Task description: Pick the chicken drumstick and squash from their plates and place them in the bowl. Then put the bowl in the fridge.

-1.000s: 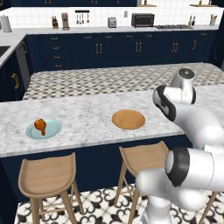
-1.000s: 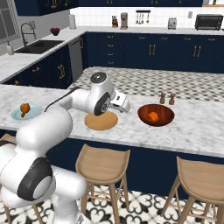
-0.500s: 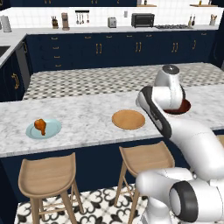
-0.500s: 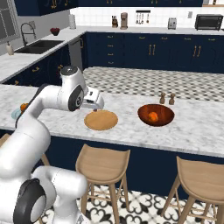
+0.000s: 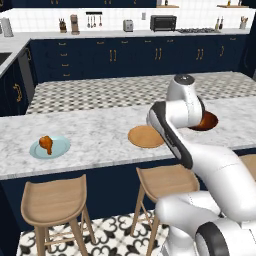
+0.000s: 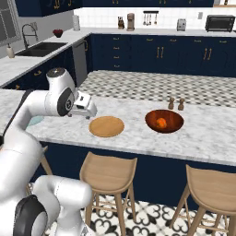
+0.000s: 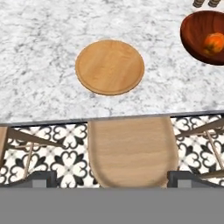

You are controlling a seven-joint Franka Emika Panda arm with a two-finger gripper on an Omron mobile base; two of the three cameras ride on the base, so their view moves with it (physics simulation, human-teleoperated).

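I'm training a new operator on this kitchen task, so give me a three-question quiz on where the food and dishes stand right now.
1. True or false: the squash already lies inside the bowl.
2. Which dish holds the chicken drumstick?
A. the tan plate
B. the pale blue-green plate
C. the bowl
3. Fill in: in the hand view, the gripper is open over a wooden ____ beside the counter.

Key:
1. True: the orange lump sits in the dark bowl.
2. B: the drumstick lies on the blue-green plate at the counter's far left in the left base view; the tan plate is bare.
3. stool.
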